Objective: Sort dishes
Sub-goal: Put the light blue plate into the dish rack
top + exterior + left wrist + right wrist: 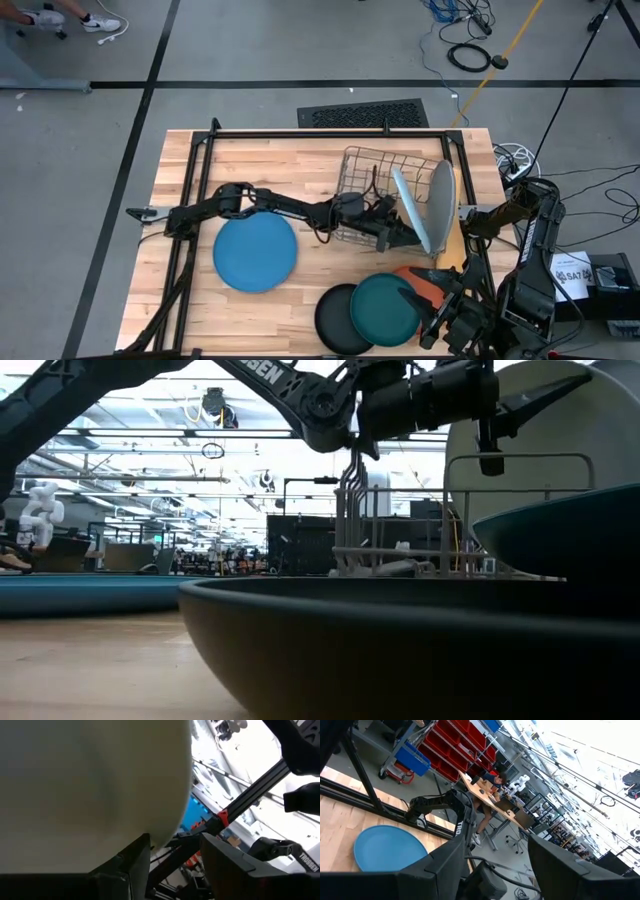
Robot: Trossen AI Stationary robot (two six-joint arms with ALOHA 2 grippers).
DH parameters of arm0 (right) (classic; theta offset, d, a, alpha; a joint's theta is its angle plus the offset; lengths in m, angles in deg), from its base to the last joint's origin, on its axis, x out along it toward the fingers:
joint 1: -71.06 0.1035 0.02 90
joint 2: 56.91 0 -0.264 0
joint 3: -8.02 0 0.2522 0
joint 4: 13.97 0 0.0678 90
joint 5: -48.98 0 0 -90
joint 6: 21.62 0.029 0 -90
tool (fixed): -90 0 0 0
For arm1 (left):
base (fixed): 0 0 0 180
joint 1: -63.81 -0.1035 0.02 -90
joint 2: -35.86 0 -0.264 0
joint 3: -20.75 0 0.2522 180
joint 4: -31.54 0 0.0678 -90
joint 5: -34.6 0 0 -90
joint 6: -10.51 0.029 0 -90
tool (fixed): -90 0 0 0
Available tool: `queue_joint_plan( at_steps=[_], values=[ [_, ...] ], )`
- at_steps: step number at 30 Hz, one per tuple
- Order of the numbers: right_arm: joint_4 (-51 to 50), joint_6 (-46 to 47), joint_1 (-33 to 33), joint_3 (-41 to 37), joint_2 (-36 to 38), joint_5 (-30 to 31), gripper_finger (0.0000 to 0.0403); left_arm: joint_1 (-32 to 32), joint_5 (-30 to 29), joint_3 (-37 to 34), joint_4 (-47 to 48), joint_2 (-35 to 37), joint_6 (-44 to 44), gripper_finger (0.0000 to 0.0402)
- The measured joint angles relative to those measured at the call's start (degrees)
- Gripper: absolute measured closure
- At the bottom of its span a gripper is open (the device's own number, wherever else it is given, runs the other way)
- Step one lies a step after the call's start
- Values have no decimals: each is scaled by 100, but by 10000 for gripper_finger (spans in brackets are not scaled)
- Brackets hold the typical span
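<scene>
Two large dishes stand on edge in the wire rack (365,170): a pale blue plate (408,205) and a grey plate (441,200). A medium blue plate (256,252) lies flat on the table at centre left. At the near edge lie a black plate (338,320), a dark teal plate (385,308) overlapping it, and an orange plate (428,283), mostly covered. My left gripper (400,238) reaches level to the rack's near right corner, open, right beside the pale blue plate (90,785). My right gripper (492,855) hovers open above the near plates, holding nothing. My left gripper comes level from the table's left at the pale blue plate's face, near its rim (167,827). One finger (135,862) stands close beside that rim, and the gap between the fingers shows the rim's edge with background beside it. Whether the finger touches the plate, I cannot tell.
A black tube frame (320,133) runs around the tabletop, with a bar along the left side (190,200). The right arm's body (530,240) stands at the table's right edge. Bare wood (250,165) lies at the far left, beside the rack.
</scene>
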Motion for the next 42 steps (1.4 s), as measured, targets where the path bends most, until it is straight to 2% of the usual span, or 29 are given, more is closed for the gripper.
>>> queue_joint_plan(
  at_steps=[5, 17, 21, 27, 42],
  values=[
    [-2, 0, 0, 0, 0, 0, 193, -32, -35, 112, 168, 0, 47, 230],
    [-2, 0, 2, 0, 0, 0, 193, -90, -695, 116, 513, 0, 51, 236],
    [-14, 4, 2, 0, 0, 0, 193, -90, -703, 116, 525, 0, 165, 279],
    [-42, 26, 2, 0, 0, 0, 193, -64, -638, 118, 443, 0, 357, 387],
    [-46, 28, 2, 0, 0, 0, 193, -85, -12, 114, 551, 167, 751, 401]
  ],
)
